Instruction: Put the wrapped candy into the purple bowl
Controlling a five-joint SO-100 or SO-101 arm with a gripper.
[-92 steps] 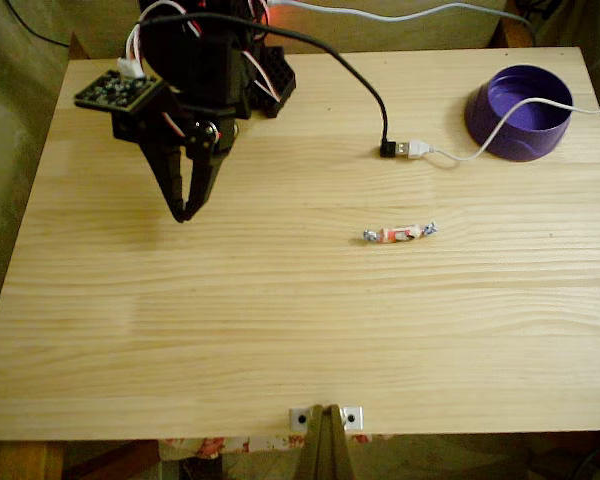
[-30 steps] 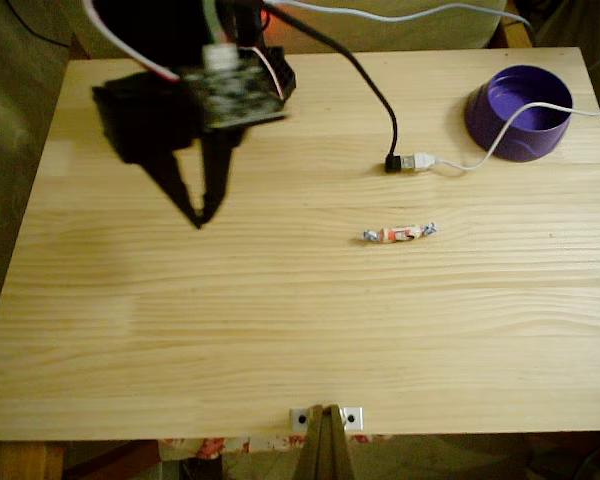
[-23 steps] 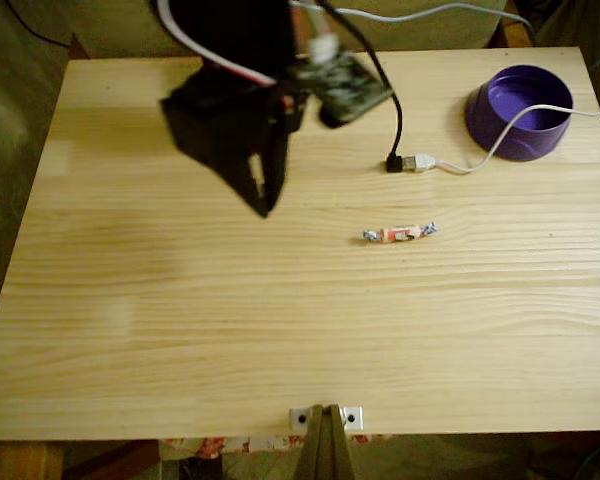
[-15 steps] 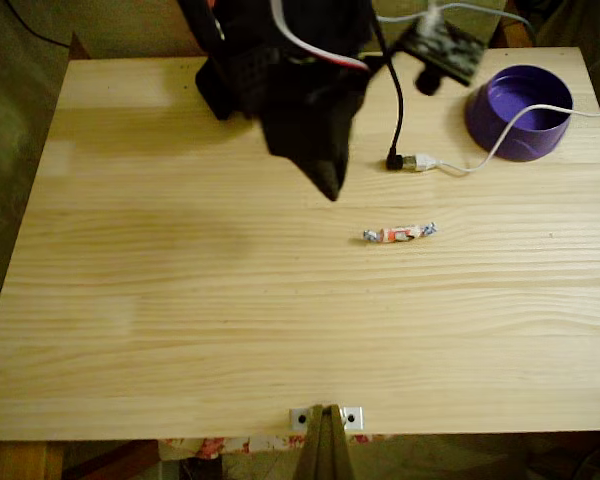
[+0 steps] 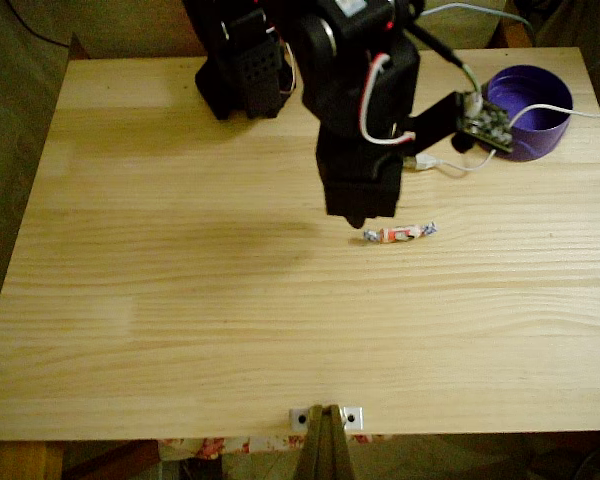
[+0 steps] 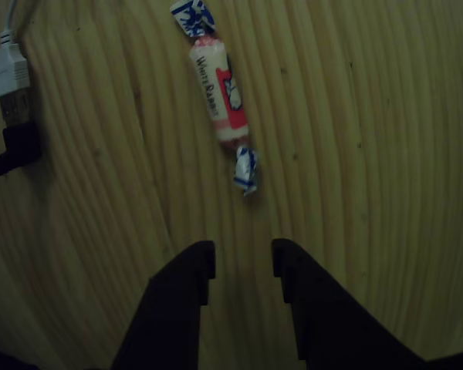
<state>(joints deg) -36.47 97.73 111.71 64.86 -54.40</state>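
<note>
Overhead, the black two-finger gripper [image 6: 243,258] hung with jaws spread, empty, just short of the white red-marked wrapped candy [image 6: 218,94] lying on the pale pine table [image 5: 180,300], well apart from the deep purple plastic bowl [image 5: 525,110].

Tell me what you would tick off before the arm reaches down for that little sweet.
1. Black two-finger gripper open, nothing between its fingers: ok.
2. White-wrapped candy with twisted blue ends lies flat on the pale wooden table, free of other things: ok.
3. Gripper lined up over candy: not ok, it sits just short of the near twisted end.
4. Silver USB plug with white cable clear of candy: ok.
5. Round purple plastic bowl upright: ok; empty: cannot tell.
</note>
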